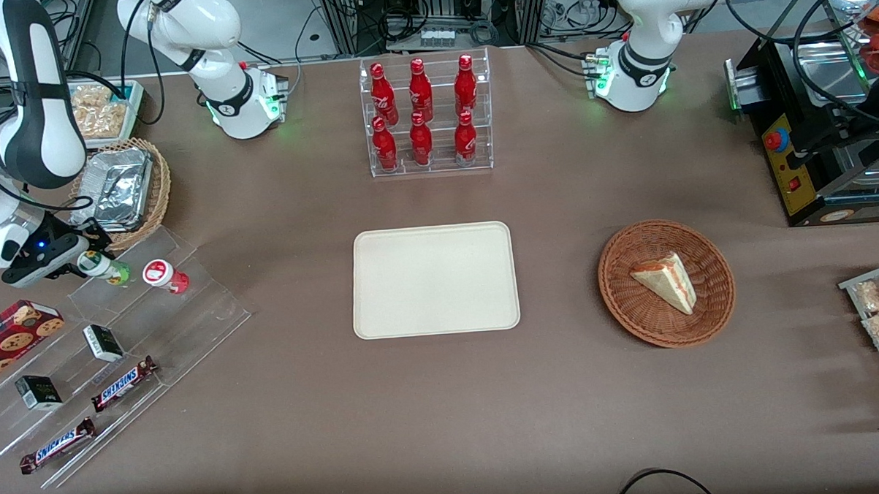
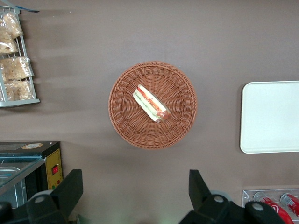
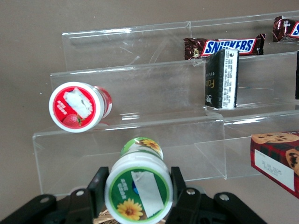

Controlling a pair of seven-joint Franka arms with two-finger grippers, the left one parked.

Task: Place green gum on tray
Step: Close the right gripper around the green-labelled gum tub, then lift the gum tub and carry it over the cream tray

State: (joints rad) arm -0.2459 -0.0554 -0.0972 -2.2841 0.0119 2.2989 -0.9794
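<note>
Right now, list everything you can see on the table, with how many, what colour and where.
green gum: 1, green, white lid, in the gripper, at the clear stepped rack
red gum bottle: 1, red, on the rack beside the green gum
tray: 1, cream, table centre
cola bottles: 6, red, in a clear stand above the tray
sandwich basket: 1, brown wicker, toward the parked arm's end
Snickers bars: 2, brown, low on the rack
dark boxes: 2, on the rack
cookie box: 1, red, rack edge
foil tray: 1, silver, in a wicker basket
gripper: 1, black, shut on the green gum
</note>
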